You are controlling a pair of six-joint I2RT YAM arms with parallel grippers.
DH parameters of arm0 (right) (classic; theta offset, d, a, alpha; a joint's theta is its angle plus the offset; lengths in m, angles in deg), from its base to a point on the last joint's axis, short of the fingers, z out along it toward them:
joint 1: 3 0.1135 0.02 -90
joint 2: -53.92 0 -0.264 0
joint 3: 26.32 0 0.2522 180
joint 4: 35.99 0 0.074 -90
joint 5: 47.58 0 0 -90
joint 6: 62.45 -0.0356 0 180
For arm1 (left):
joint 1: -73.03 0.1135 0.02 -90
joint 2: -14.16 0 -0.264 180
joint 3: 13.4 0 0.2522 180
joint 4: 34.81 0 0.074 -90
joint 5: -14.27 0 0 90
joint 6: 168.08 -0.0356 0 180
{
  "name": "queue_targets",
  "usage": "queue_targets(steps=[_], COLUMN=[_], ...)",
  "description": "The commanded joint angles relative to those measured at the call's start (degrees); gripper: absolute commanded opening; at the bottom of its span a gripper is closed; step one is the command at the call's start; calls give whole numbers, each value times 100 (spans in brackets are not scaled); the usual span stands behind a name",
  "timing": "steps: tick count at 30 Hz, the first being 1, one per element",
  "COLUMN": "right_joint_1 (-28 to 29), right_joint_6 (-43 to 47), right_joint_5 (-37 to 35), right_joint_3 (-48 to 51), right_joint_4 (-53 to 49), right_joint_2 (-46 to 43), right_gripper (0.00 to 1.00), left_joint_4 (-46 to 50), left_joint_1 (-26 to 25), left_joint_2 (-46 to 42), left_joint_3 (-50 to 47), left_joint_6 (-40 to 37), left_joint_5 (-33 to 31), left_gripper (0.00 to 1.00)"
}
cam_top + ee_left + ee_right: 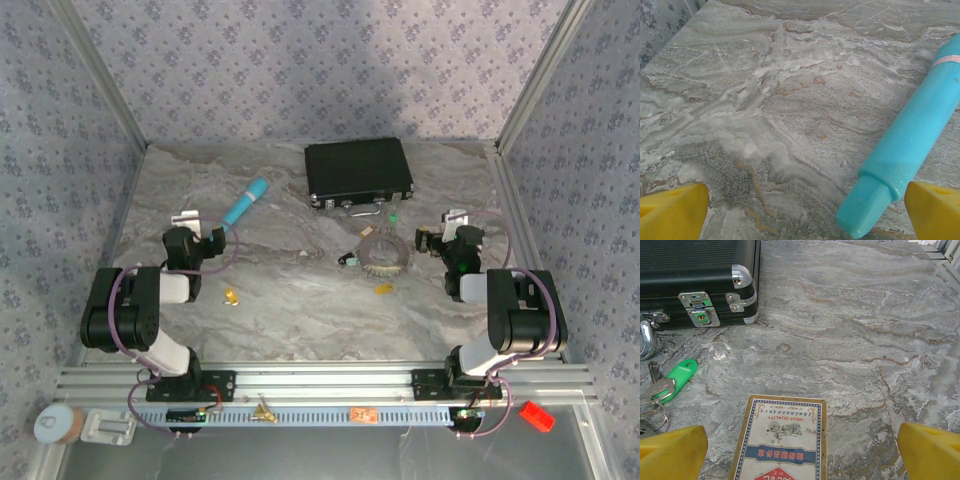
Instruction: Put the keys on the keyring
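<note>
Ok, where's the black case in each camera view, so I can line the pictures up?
Top external: the black case sits in the upper middle of the picture, lid up.
Right wrist: the case fills the upper left corner, its latched front edge toward the camera.
Shared landmark: the green-tagged key lies just in front of the case's front edge in both.

A: What is laid out on the table (300, 320)?
B: A black case (359, 172) is set at the back; a toothed ring (384, 255) is laid just before it, a green key (393, 217) between them; a teal tube (245, 202) is placed left, near the left gripper (200, 228).
</note>
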Motion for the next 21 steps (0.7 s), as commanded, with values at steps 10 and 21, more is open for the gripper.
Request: queue_targets(steps=[10,21], right_joint_1=[476,2025], right_joint_6=[-515,-2833], right_joint_5=[-545,-961], right_joint_3=[-1016,-2437], right_joint_4=[-3080,-7542], right_joint_2=[-1743,-2463], right_gripper=[88,77], left_joint_4=[1759,3448], left_joint_1=[15,-717], left_joint_2=[-1706,-3042], left_joint_3=[368,792], left_joint_6=[162,849], left_joint_5=[94,285], left_gripper=[100,98])
